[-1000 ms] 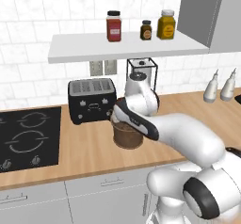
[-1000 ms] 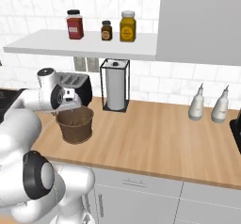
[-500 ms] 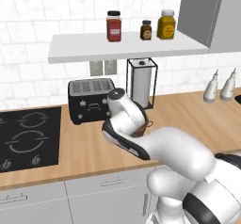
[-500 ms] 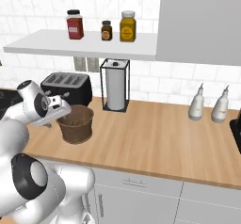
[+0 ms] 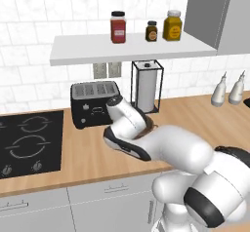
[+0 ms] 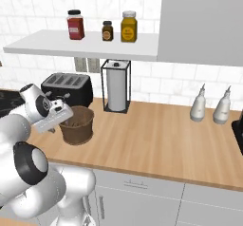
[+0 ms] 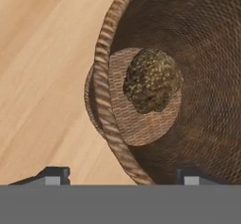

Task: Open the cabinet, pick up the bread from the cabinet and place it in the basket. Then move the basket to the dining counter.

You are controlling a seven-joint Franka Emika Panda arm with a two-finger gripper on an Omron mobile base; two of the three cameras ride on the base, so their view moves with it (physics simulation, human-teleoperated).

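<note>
The brown basket (image 6: 78,127) stands on the wooden worktop in front of the toaster, and its woven rim (image 7: 101,53) runs up the hand view. At its bottom lies the lumpy dark brown bread (image 7: 151,79). My gripper (image 6: 66,115) is open at the basket's left rim; in the hand view the rim passes between the two fingertips of the gripper (image 7: 121,176). In the left base view my arm hides most of the basket (image 5: 149,124). The cabinet has a white shelf (image 5: 132,48) and a grey door panel (image 6: 199,21) on its right.
A black toaster (image 6: 66,88) and a paper towel holder (image 6: 117,85) stand behind the basket. A black hob (image 5: 29,141) is to the left, two bottles (image 6: 206,106) to the right. Jars (image 5: 117,27) sit on the shelf. Bare worktop (image 6: 156,135) stretches right of the basket.
My hand has swung from above the basket down and to its left rim. The basket and the bread have stayed in place.
</note>
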